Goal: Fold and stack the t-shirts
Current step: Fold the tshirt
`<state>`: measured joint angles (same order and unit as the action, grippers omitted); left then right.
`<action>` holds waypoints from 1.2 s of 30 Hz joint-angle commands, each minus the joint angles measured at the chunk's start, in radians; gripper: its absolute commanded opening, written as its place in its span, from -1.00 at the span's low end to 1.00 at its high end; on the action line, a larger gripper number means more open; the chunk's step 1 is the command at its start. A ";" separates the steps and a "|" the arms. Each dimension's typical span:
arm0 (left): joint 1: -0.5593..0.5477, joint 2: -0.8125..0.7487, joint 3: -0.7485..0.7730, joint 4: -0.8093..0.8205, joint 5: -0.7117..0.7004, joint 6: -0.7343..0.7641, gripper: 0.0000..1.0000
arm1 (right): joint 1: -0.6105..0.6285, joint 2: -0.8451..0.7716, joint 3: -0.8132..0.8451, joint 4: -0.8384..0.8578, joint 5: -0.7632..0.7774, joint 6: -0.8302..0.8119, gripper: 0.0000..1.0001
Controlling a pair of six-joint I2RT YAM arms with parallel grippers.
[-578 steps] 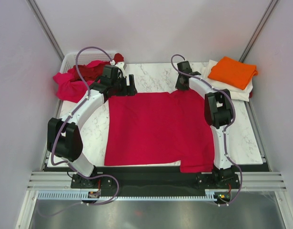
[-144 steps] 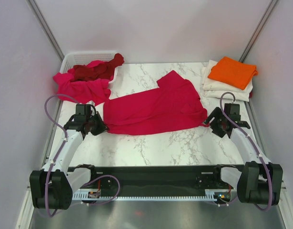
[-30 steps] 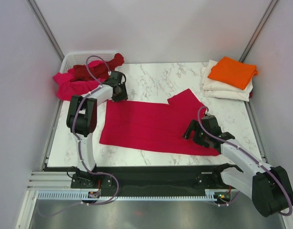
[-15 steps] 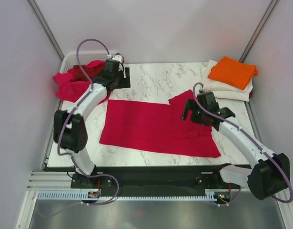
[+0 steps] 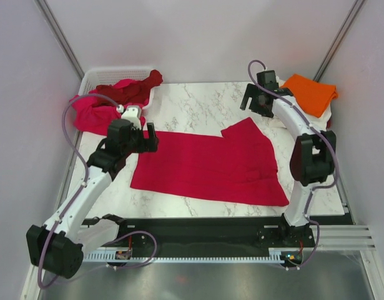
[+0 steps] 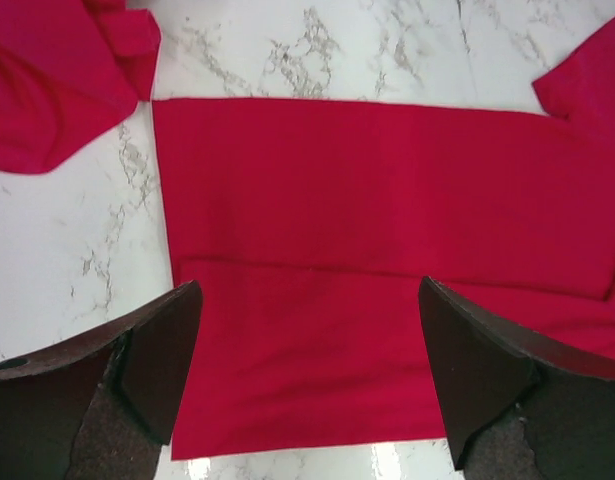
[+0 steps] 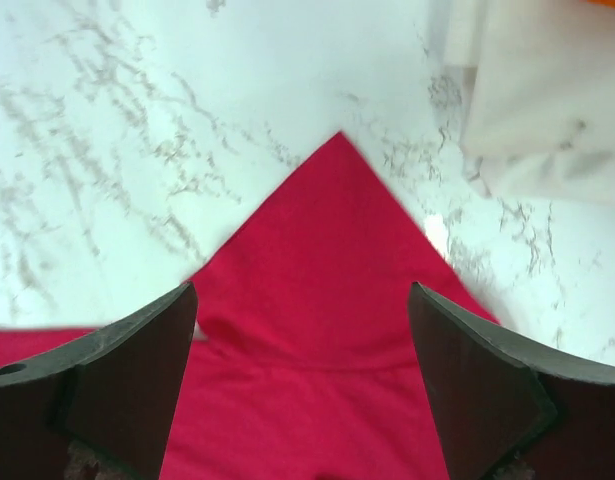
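Red shirt (image 5: 207, 165) is lying folded in half on the counter (image 5: 198, 103). Left hand (image 5: 143, 137) and right hand (image 5: 256, 100), having just released it, are hovering empty, fingers apart; one sleeve (image 5: 245, 130) is sticking out, likely needing folding next

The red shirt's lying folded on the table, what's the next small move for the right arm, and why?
Probably lower the right claw onto the sleeve and pinch its tip. The sleeve pokes out past the far edge of the crimson shirt, and the open claw hangs directly over it, so folding it inward seems next.
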<state>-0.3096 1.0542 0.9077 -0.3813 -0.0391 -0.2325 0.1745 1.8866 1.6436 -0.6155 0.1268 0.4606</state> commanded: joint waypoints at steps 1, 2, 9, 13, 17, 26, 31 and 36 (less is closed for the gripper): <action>0.000 -0.095 -0.074 0.009 -0.007 0.047 0.93 | 0.000 0.109 0.171 -0.050 0.043 -0.063 0.88; 0.000 -0.106 -0.088 0.010 -0.019 0.048 0.95 | 0.002 0.164 0.192 -0.052 0.056 -0.068 0.88; 0.000 -0.089 -0.078 0.007 -0.050 0.056 0.96 | -0.003 0.348 0.301 -0.055 0.074 -0.082 0.79; 0.000 -0.099 -0.084 0.009 -0.047 0.055 0.95 | -0.003 0.387 0.282 -0.040 0.111 -0.079 0.75; 0.000 -0.091 -0.084 0.009 -0.041 0.055 0.95 | -0.004 0.419 0.274 -0.013 0.093 -0.082 0.62; 0.000 -0.071 -0.086 0.009 -0.047 0.059 0.95 | -0.006 0.442 0.199 0.040 0.099 -0.074 -0.12; 0.000 -0.031 -0.075 0.009 -0.047 0.061 0.99 | -0.007 0.430 0.179 0.065 0.079 -0.083 -0.80; 0.001 0.078 0.014 0.007 -0.056 0.035 1.00 | -0.004 0.347 0.193 0.020 0.224 -0.105 -1.00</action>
<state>-0.3096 1.0779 0.8333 -0.4023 -0.0769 -0.2165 0.1726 2.3035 1.8469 -0.5461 0.2298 0.3794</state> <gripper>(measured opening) 0.995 0.012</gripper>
